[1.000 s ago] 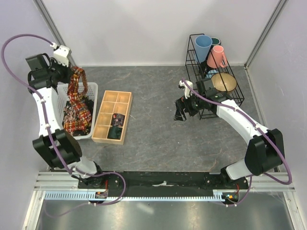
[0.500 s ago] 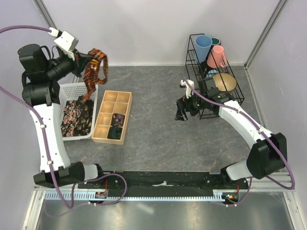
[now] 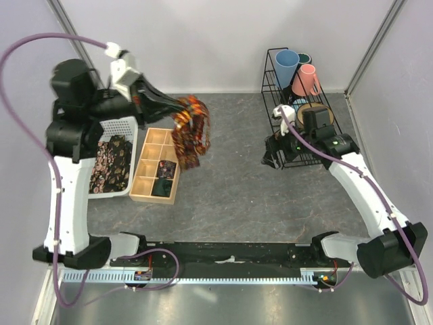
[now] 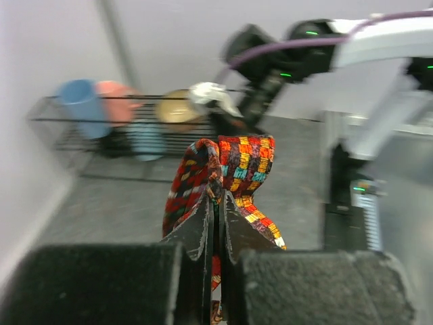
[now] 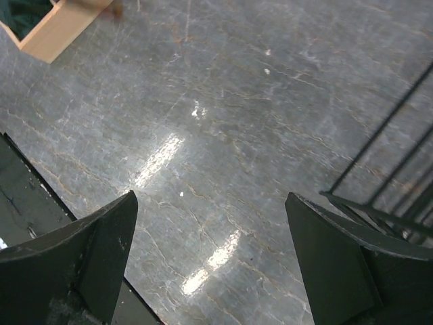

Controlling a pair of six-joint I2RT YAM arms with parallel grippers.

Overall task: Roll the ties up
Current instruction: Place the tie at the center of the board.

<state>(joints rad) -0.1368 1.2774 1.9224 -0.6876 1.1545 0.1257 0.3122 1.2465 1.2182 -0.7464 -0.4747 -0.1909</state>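
Note:
My left gripper (image 3: 177,106) is shut on a red, orange and yellow patterned tie (image 3: 190,133). It holds the tie in the air over the far right of the wooden tray (image 3: 144,179), and the tie hangs folded down toward the table. In the left wrist view the tie (image 4: 238,166) bunches just past the closed gripper (image 4: 219,203). More dark floral ties (image 3: 111,162) lie in the white basket (image 3: 119,124) at the left. A dark rolled tie (image 3: 164,169) sits in a tray compartment. My right gripper (image 5: 210,261) is open and empty above bare table, by the wire rack (image 3: 304,135).
The black wire rack at the back right holds a blue cup (image 3: 285,68), a pink cup (image 3: 308,80) and a tan bowl (image 3: 316,116). A corner of the wooden tray (image 5: 54,30) shows in the right wrist view. Grey walls close in on three sides.
My left arm has lifted the patterned tie out of the basket and swung it right, to above the tray's right side. My right arm has drawn back to the right, closer to the rack.

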